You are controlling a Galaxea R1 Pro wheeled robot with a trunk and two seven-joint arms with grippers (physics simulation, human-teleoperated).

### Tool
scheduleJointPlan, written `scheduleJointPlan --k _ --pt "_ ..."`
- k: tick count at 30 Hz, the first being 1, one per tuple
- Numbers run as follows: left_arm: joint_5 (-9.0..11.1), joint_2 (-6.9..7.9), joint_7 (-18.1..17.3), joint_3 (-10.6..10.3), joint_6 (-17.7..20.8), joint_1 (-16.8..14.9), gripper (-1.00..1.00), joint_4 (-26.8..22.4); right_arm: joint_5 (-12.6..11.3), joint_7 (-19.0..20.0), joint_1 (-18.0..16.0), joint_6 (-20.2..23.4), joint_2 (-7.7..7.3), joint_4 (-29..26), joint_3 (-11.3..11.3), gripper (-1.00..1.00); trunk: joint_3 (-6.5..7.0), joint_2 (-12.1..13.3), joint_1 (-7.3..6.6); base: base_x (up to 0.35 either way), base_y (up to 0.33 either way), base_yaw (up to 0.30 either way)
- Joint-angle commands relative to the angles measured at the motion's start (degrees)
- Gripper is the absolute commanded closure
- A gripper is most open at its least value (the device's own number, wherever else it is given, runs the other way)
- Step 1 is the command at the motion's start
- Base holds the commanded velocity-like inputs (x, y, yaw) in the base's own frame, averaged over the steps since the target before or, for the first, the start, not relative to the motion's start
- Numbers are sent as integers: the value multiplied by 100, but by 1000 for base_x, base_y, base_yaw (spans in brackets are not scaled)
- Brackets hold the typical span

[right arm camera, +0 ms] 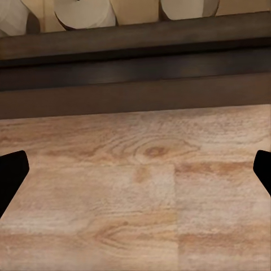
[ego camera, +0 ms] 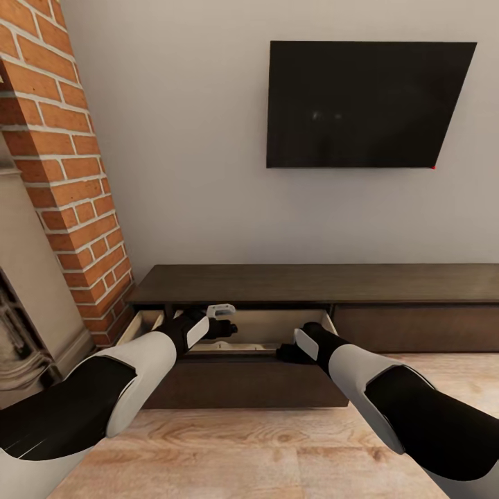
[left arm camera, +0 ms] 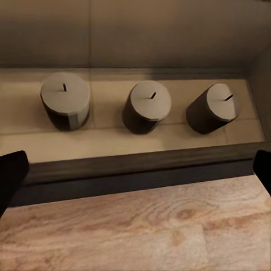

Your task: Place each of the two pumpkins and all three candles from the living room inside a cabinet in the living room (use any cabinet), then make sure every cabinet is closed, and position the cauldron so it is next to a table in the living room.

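Observation:
The cabinet (ego camera: 312, 284) is a long, low dark-brown unit against the wall, and its left drawer (ego camera: 277, 326) is pulled open. Three stubby grey-beige candles (left arm camera: 65, 99) (left arm camera: 148, 105) (left arm camera: 215, 107) stand upright in a row on the drawer's pale floor. Their tops (right arm camera: 84, 11) also edge into the right wrist view. My left gripper (ego camera: 223, 326) (left arm camera: 135, 175) hangs open above the drawer's front edge, holding nothing. My right gripper (ego camera: 285, 353) (right arm camera: 135, 175) is open too, over the floor just in front of the drawer front (right arm camera: 135, 96). The pumpkins, cauldron and table are out of view.
A black TV (ego camera: 367, 104) hangs on the wall above the cabinet. A brick fireplace (ego camera: 62, 173) stands close on the left. The cabinet's right-hand drawer front (ego camera: 416, 329) is shut. Light wood plank floor (ego camera: 277, 443) runs in front.

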Motion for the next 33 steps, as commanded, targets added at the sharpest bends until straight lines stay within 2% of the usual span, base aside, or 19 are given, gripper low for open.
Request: scheduleJointPlan --k 1,10,19,26,28,33 --pt "38 0 -5 -47 1 -4 -100 6 -62 -41 3 25 0 -12 32 -100 -6 -2 -1 0 0 0" --pt "37 0 -1 -47 -35 -4 -100 19 -57 -40 9 24 -7 -12 29 -100 -6 -2 -1 -7 0 0" --pt "37 0 0 -47 -40 -4 -100 26 -57 -33 9 6 -8 -12 33 -100 -6 -2 -1 -209 0 0" --pt "37 0 1 -47 -54 9 -100 28 -59 -27 117 -340 7 -15 45 -100 -6 -2 -1 -30 0 0" --pt "37 0 1 -47 -97 23 -100 30 -62 -25 150 -385 12 -18 46 -100 -6 -2 -1 -4 0 0" --pt "37 0 0 -47 -497 116 -100 114 -64 -21 178 -652 17 -29 44 -100 -6 -2 -1 -1 0 0"
